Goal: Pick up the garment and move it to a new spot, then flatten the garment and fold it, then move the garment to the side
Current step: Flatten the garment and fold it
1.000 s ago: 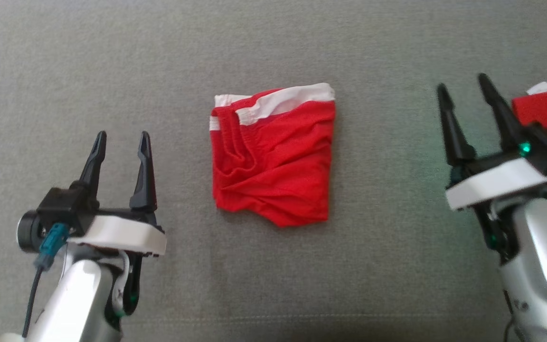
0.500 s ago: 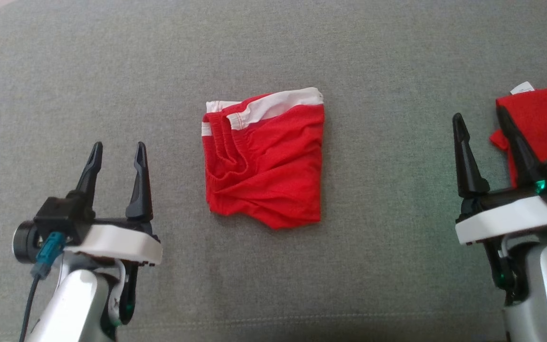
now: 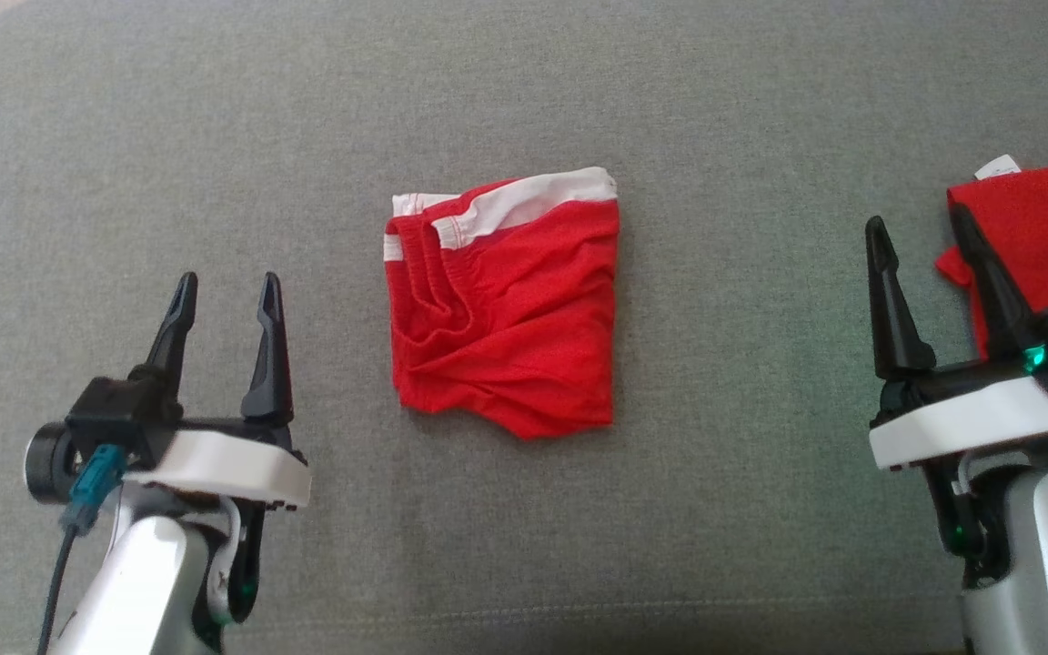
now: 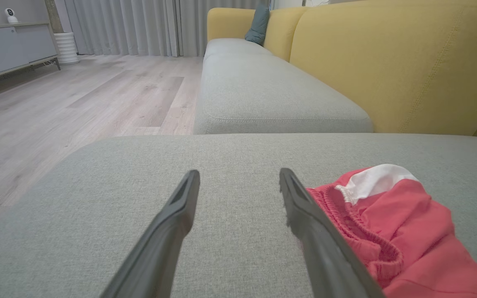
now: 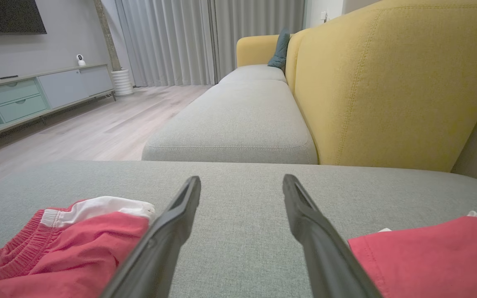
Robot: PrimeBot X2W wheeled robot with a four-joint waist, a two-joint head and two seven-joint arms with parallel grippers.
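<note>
Barely anything moved this last half second; my right gripper (image 3: 917, 218) has drawn back and to the right, toward the other red cloth (image 3: 1033, 236), which now sits just beside its outer finger; both pairs of fingers are spread wide, nothing in them; the folded red shorts (image 3: 506, 309) lie between my left gripper (image 3: 227, 282) and the right one, clear of both; I guess shifting them aside comes next.

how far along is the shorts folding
Done, it seems: the shorts lie folded, a bit rumpled, in the middle of the cushion. In hand: nothing; both jaws stand open, apart from them. Left: moving them to the side, perhaps by the red cloth at the right.
</note>
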